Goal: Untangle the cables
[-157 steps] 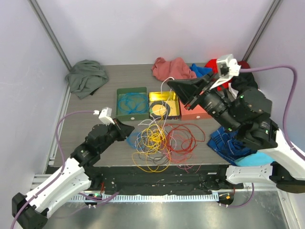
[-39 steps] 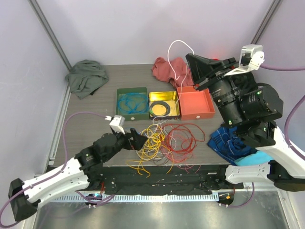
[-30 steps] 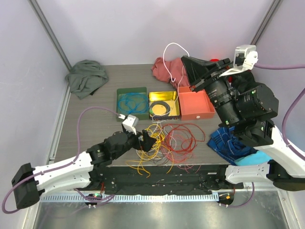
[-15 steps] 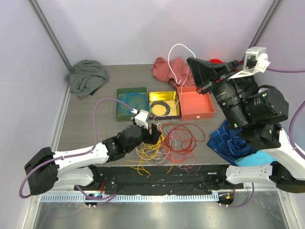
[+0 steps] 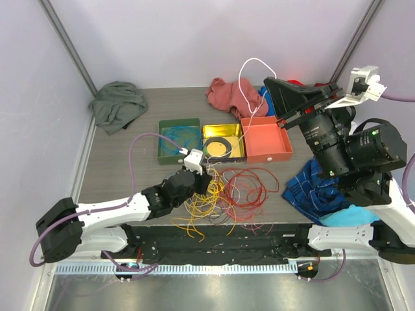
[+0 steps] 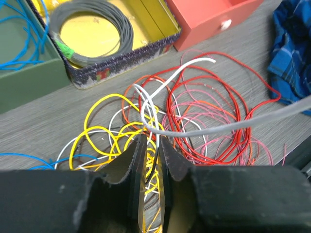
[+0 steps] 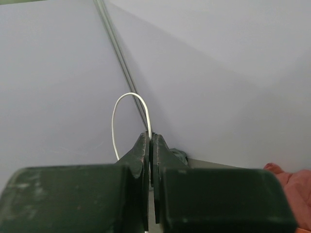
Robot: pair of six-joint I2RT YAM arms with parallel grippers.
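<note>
The cables lie in a tangled pile of yellow, red, white and dark loops near the table's front edge. They also show in the left wrist view. My left gripper is above the pile's left side. In its own view the jaws stand close together with a white strand between them. My right gripper is raised high at the back right, shut on a white cable. That cable loops above the gripper's closed tips in the right wrist view and hangs down toward the pile.
A green tin holds blue cable. A yellow tin holds a black coiled ring, and a red box stands beside it. Cloths lie at the back left, back middle and right.
My left arm has reached forward and right over the pile, and its jaws have narrowed there. My right gripper has lifted the white cable higher and to the right.
</note>
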